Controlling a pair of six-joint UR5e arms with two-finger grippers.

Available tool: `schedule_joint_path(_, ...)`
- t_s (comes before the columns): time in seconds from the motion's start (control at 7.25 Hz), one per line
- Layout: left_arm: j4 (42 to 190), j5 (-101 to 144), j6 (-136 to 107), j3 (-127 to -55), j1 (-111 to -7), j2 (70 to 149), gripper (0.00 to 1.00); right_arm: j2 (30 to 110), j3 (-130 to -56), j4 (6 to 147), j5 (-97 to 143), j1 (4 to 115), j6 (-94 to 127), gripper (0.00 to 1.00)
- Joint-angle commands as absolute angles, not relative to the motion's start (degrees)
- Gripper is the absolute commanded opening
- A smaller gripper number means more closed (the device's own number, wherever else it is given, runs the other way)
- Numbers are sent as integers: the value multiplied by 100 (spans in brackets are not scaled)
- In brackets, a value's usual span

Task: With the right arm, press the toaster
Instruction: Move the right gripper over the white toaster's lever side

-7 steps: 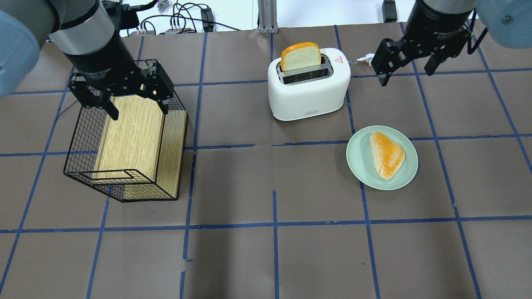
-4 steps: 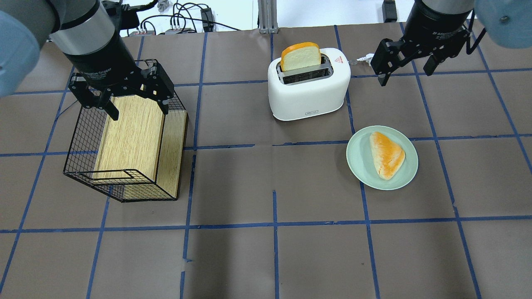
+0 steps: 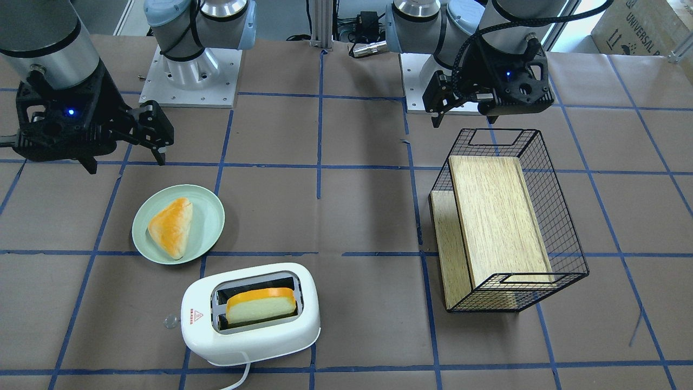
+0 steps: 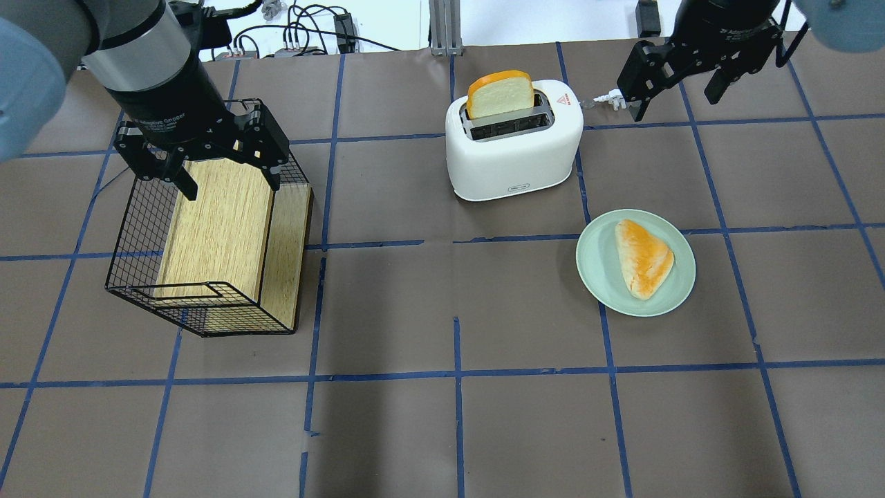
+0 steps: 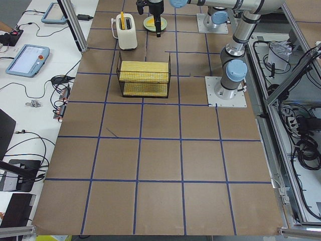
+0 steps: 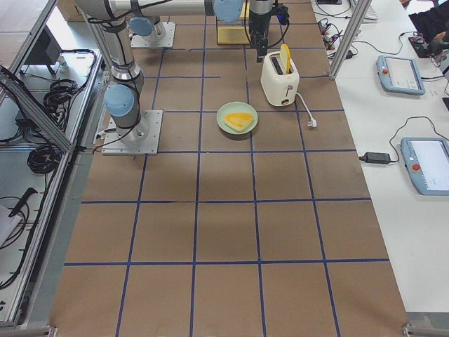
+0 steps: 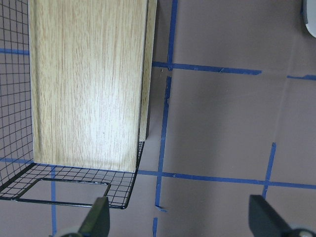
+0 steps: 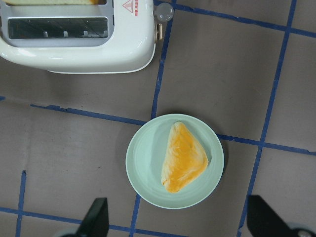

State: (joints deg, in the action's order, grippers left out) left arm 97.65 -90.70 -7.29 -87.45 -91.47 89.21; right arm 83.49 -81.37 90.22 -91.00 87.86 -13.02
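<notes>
Clear knob (image 8: 164, 12), top of the wrist view, is tiny; the right gripper (image 4: 674, 102), wide open and empty, may miss it.

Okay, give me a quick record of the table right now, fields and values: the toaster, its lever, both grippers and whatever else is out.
toaster: white, two slots, upright
bread slice: standing up out of one slot; other slot empty
lever knob: at the toaster's end, nothing touching it
right gripper: fingers open, in the air off the toaster's knob end
left gripper: fingers open, above the wire basket
wire basket: black, wooden board inside
plate: pale green, near the toaster
pastry: lying on the plate
</notes>
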Motion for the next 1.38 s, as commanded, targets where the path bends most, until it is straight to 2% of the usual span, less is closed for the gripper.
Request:
schedule_joint_path(0.0, 9765, -9070, -729, -8745, -9149, 8921, 100, 8227, -8095, 9167, -9035, 8501, -1301, 100)
schedule_joint_path(0.14, 9765, -9070, -729, -8745, -9149, 8921, 100, 8131, -8086, 9298, -8748, 8325, -1414, 92)
schedule_joint_path(0.28, 9765, -9070, -729, -8745, -9149, 8921, 100, 8043, -8086, 9447, -8475, 8210, -1572, 42)
schedule_joint_path(0.41, 9765, -9070, -729, -8745, -9149, 8921, 100, 7955, -7982, 9448, -8212, 8139, -1565, 6)
schedule_joint_path(0.97, 9756, -9070, -729, -8745, -9149, 8921, 100, 6753, -6919, 9431, -7174, 7814, -2004, 4)
schedule_joint_path(1.24, 9765, -9070, -729, -8745, -9149, 8921, 100, 6234, -6864, 9683, -6752, 7735, -2153, 3)
